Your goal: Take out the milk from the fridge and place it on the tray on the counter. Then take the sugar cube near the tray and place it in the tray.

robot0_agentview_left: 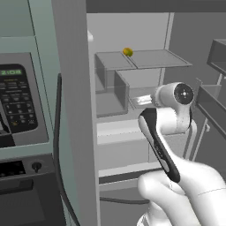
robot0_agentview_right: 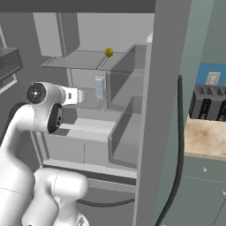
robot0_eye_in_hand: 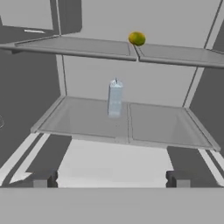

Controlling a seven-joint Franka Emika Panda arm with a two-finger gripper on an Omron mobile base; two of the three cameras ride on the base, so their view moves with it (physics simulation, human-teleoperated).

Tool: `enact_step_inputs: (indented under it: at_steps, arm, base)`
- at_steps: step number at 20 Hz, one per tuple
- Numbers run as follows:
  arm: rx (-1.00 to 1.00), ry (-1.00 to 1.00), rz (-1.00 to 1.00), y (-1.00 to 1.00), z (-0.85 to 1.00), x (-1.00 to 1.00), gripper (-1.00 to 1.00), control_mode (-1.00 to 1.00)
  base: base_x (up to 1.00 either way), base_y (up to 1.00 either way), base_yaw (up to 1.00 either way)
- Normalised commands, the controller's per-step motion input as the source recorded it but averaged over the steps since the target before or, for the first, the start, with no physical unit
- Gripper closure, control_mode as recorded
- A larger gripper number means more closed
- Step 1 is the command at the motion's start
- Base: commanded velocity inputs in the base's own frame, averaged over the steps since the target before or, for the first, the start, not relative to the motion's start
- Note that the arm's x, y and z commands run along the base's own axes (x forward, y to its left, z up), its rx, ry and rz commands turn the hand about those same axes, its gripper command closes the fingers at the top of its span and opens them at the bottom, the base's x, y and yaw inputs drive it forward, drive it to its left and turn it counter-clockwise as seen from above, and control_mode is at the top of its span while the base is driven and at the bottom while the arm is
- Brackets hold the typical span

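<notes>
The milk (robot0_eye_in_hand: 115, 98) is a small pale carton that stands upright on the middle shelf of the open fridge (robot0_eye_in_hand: 87, 116), near its back wall. In the right base view the milk (robot0_agentview_right: 99, 87) is just beyond my gripper (robot0_agentview_right: 84, 95). My gripper (robot0_eye_in_hand: 110, 180) is open, level with that shelf and short of the carton, with nothing between its fingertips (robot0_eye_in_hand: 43, 179). In the left base view my gripper (robot0_agentview_left: 143, 100) reaches into the fridge (robot0_agentview_left: 154, 59), and the arm hides the carton. The counter (robot0_agentview_right: 205, 139) lies to the right of the fridge. The tray and the sugar cube are out of view.
A yellow-green fruit (robot0_eye_in_hand: 137, 38) lies on the shelf above the milk. Boxy grey door bins line the fridge's right side. The grey door's bins (robot0_agentview_left: 214, 101) hang on the right. An oven unit with a black keypad (robot0_agentview_left: 15, 101) stands left of the fridge. A dark appliance (robot0_agentview_right: 207, 106) sits on the counter.
</notes>
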Motion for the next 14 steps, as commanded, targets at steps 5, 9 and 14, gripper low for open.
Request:
enact_step_inputs:
  at_steps: [5,9,14]
  arm:
    - [0.00,-0.13,0.00,-0.02,0.00,0.29,-1.00,-1.00]
    - [0.00,0.00,0.02,-0.19,-0.01,0.34,-1.00,-1.00]
    - [0.00,-0.10,0.07,-0.07,0.00,0.11,-1.00,-1.00]
  base:
    - [0.00,0.00,0.00]
    - [0.00,0.00,0.00]
    - [0.00,0.00,0.00]
